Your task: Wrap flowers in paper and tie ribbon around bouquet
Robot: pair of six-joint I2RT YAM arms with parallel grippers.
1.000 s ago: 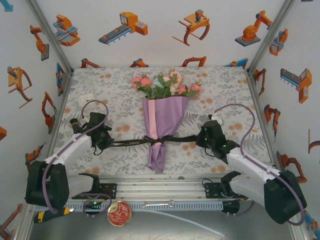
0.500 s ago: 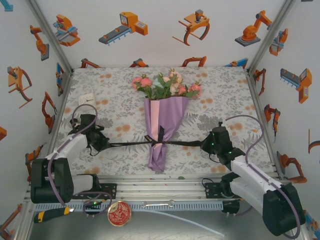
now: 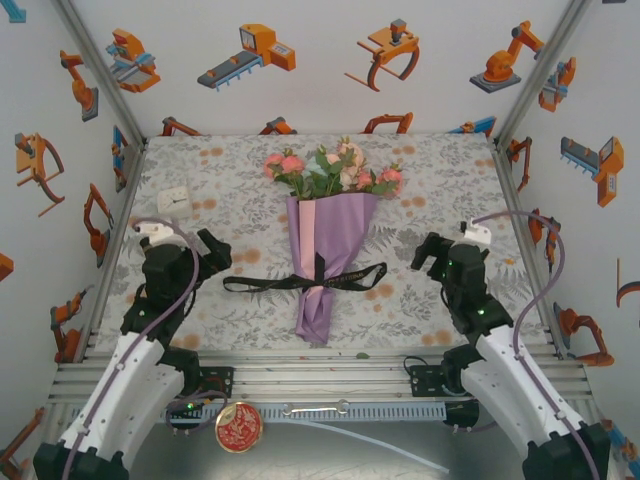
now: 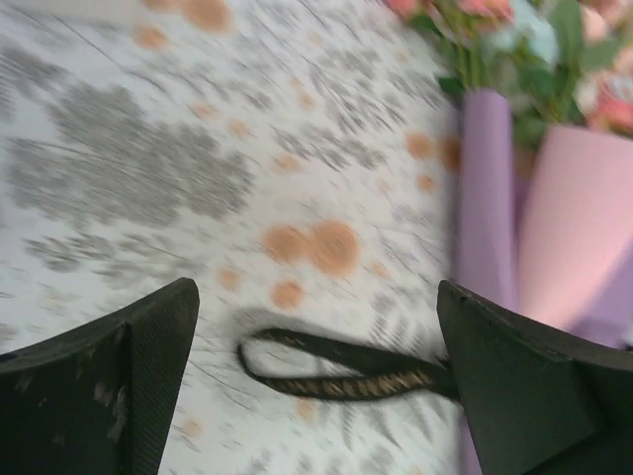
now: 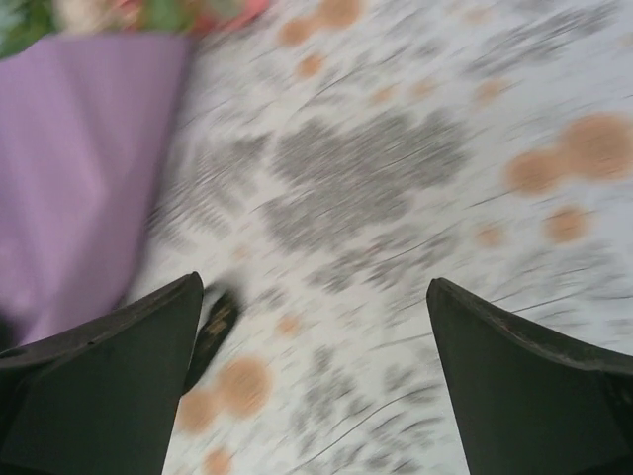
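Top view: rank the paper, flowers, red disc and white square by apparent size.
1. paper
2. flowers, close behind
3. red disc, likely nearer the camera, so unsure
4. white square

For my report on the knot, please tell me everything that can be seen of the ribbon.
The ribbon is a narrow, floppy black strip, fabric by its look, with faint pale lettering near its left end. It goes around the narrow lower part of the bouquet and is knotted in front. Both tails lie slack on the tablecloth, the left one folded back in a loop. The open left pincer and right pincer stand near the tail ends, seemingly not touching.
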